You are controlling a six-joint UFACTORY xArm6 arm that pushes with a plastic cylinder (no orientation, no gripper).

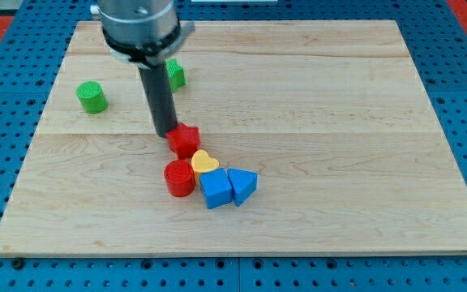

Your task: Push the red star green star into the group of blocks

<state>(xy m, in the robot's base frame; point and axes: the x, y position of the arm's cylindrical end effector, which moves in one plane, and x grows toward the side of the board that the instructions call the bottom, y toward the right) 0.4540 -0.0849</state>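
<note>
My tip (pixel 167 132) touches the red star (pixel 185 139), seemingly upright.

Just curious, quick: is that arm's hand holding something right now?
No hand: my tip, a dark rod's end, holds nothing; it touches the red star-shaped block at its upper left.

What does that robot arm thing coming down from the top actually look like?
A shiny grey metal cylinder with a flared collar enters from the view's top. Below it hangs a straight dark rod, round and plain. My tip is blunt. No cables, markings or jaws show.
</note>
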